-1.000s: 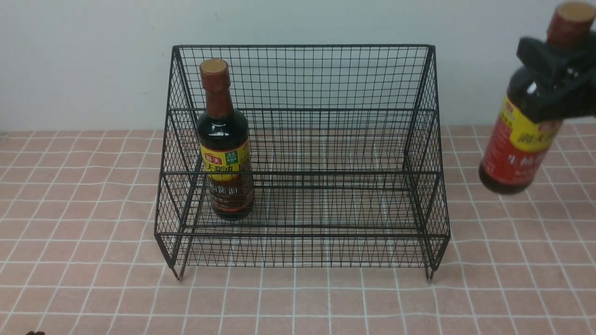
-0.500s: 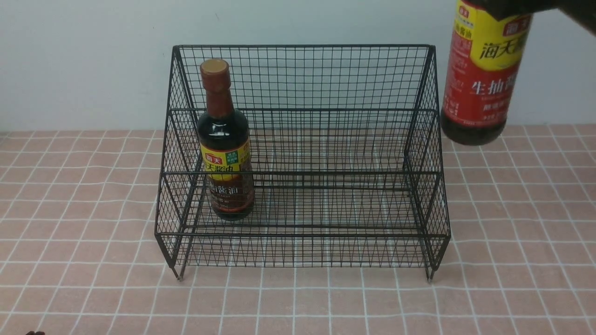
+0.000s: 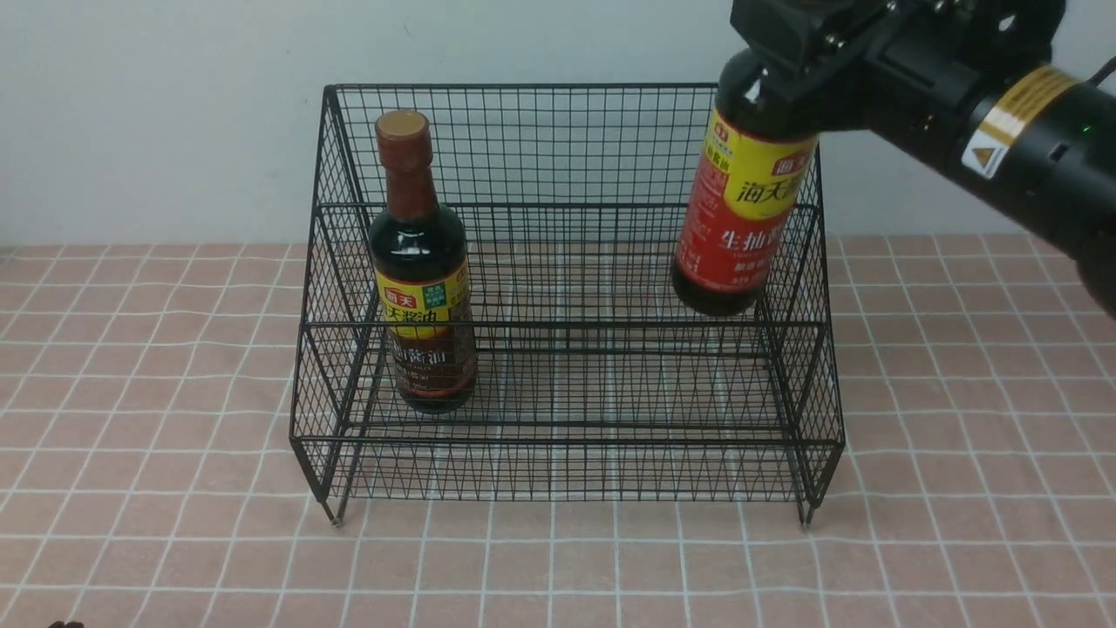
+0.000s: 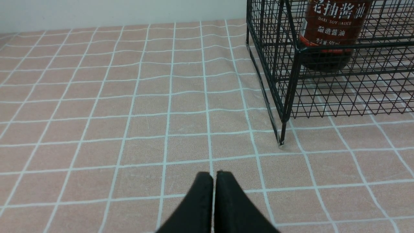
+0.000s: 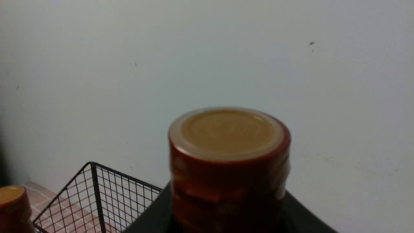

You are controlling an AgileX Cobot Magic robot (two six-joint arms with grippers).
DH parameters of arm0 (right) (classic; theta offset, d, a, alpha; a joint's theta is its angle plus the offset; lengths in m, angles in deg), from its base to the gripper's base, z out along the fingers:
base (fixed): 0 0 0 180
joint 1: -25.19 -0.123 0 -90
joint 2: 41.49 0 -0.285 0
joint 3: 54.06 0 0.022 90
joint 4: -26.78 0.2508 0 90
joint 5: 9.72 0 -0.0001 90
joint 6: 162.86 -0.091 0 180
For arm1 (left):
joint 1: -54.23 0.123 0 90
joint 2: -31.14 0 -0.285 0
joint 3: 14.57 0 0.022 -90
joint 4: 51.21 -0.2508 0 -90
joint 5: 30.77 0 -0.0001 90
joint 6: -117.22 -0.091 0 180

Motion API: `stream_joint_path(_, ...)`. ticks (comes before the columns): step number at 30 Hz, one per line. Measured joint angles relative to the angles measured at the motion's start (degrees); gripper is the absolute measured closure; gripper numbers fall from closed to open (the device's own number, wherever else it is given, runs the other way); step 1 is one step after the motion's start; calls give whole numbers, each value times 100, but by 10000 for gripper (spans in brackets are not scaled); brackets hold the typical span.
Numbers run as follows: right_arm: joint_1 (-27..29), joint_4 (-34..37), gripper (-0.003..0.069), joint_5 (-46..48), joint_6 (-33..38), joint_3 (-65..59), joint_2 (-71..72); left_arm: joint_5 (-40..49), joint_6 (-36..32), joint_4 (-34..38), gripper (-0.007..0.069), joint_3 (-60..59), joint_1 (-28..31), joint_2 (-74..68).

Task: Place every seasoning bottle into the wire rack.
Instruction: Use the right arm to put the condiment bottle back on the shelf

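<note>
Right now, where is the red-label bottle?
Front view: the red-label bottle hangs tilted in the right gripper at the right end of the wire rack, not set down, right of the brown-label bottle inside.

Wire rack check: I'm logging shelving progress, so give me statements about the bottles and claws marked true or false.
1. The brown-labelled dark glass soy-sauce bottle stands upright in the left part of the black wire-mesh rack. True.
2. The red-labelled dark glass soy-sauce bottle stands on the rack's floor. False: it hangs in the air near the rack's right side.
3. The right claw grips the red-labelled bottle. True.
4. The left claw is wide open. False: it is shut and empty.
</note>
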Motion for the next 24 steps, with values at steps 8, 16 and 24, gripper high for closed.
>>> stream_joint_path(8,0,-213,391,855,-288,0,-221,0,0,0,631,0,0,0)
stream_joint_path(16,-52,-269,391,1613,-1049,0,-340,0,0,0,631,0,0,0)
stream_joint_path(24,-164,-529,391,1649,-1268,12,-513,0,0,0,631,0,0,0)
